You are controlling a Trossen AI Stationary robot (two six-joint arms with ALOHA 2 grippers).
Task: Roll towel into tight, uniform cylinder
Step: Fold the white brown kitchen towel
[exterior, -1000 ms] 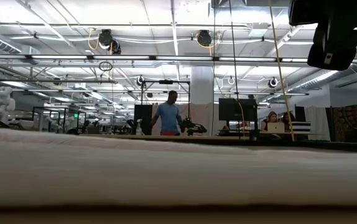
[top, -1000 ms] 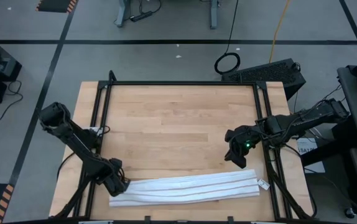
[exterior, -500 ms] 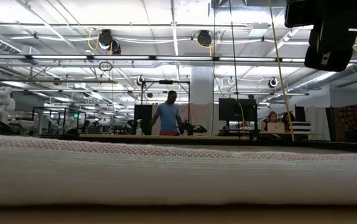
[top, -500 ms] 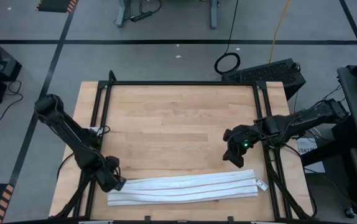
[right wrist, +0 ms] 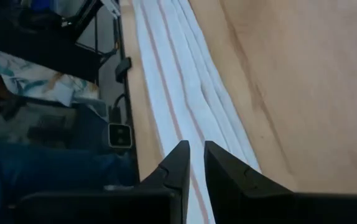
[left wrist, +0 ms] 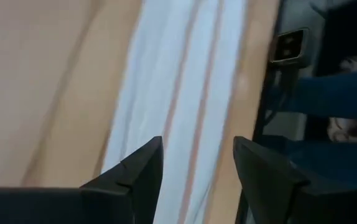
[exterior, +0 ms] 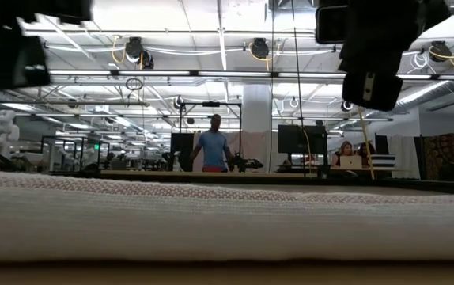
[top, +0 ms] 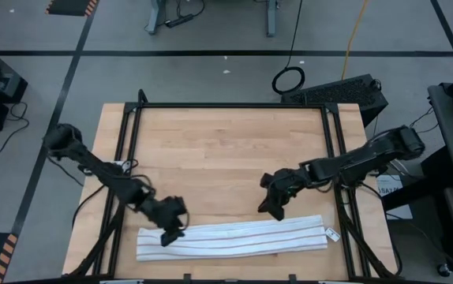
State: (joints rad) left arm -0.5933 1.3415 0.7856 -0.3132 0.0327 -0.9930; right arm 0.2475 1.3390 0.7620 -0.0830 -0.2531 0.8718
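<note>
The white towel (top: pixel 230 237) with thin dark stripes lies as a long, narrow folded strip along the table's near edge, flat on the wood. It fills the low view's foreground (exterior: pixel 227 222). My left gripper (top: pixel 171 235) hovers over the far edge of the strip near its left end. It is open, and the towel (left wrist: pixel 185 93) shows between its fingers. My right gripper (top: pixel 272 207) hovers just beyond the towel's far edge, right of its middle. Only a narrow gap (right wrist: pixel 195 148) separates its fingers. In the low view both grippers (exterior: pixel 13 55) (exterior: pixel 369 79) hang above the cloth.
A black metal frame (top: pixel 128 158) runs along the table's left, far and right sides. A small white tag (top: pixel 334 233) lies at the towel's right end. Bare wood (top: pixel 226 158) lies beyond the towel. People (exterior: pixel 213 146) stand and sit in the room behind the table.
My left gripper has gone from the towel's left end toward the table's right, along the strip's far edge. My right gripper has gone toward the table's left and a little nearer the towel. The towel has stayed along the near edge.
</note>
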